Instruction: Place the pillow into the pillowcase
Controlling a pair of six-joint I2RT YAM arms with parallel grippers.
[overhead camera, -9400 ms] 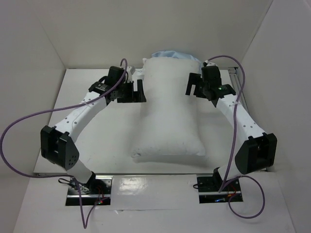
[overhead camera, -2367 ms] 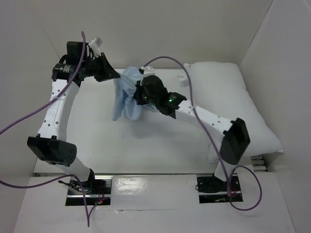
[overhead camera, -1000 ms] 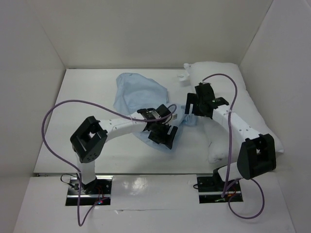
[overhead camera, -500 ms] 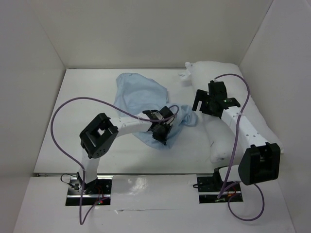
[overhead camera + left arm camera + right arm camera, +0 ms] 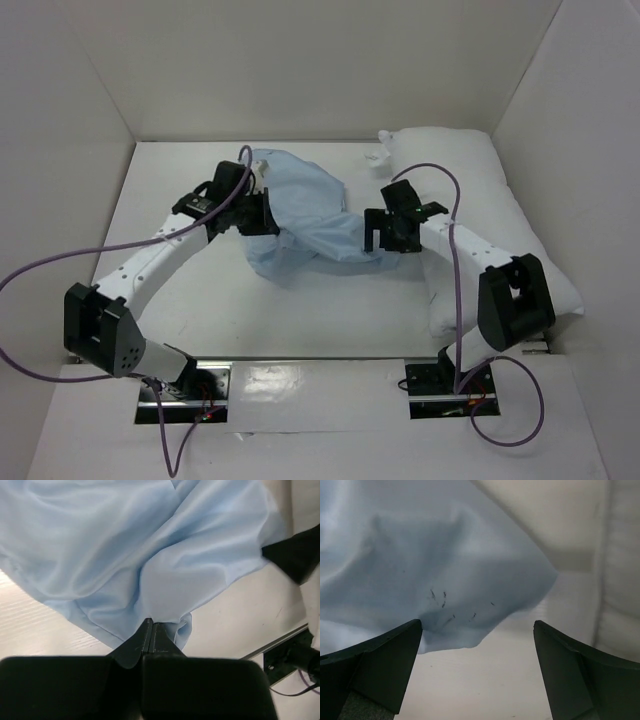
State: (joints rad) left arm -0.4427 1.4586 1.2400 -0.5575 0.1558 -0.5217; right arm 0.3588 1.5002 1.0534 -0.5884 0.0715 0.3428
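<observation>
Over on the left, the left fingers [image 5: 151, 629] are pressed tight together on a fold at the edge of the pillowcase [image 5: 312, 222], and the wrist view shows the pale blue cloth fanning away from that pinch in soft creases. So we have one firm hold.

Moving to the middle, the pillowcase lies limp and wrinkled across the bench [image 5: 330, 320], spread between the two arms. We can't make out its mouth from any view: no gap between layers shows, only a flat sheet with a folded corner.

A little further right, the right fingers [image 5: 385, 238] hover over the pillowcase's right-hand corner, spread wide with nothing between them. Their wrist view looks straight down on that blue corner and the bare bench just past it.

At the far right, the pillow [image 5: 495, 200] sits plump against the side wall, entirely outside the pillowcase and touched by neither arm. Its near end lies just beside the right arm.

Our read is that we're in the opening step, getting the pillowcase held and its mouth found, with the stuffing not yet begun. The next move likely calls for the right fingers to drop and pinch only the top layer at that corner. Catching both layers would close the mouth. Then the two arms can pull apart.
</observation>
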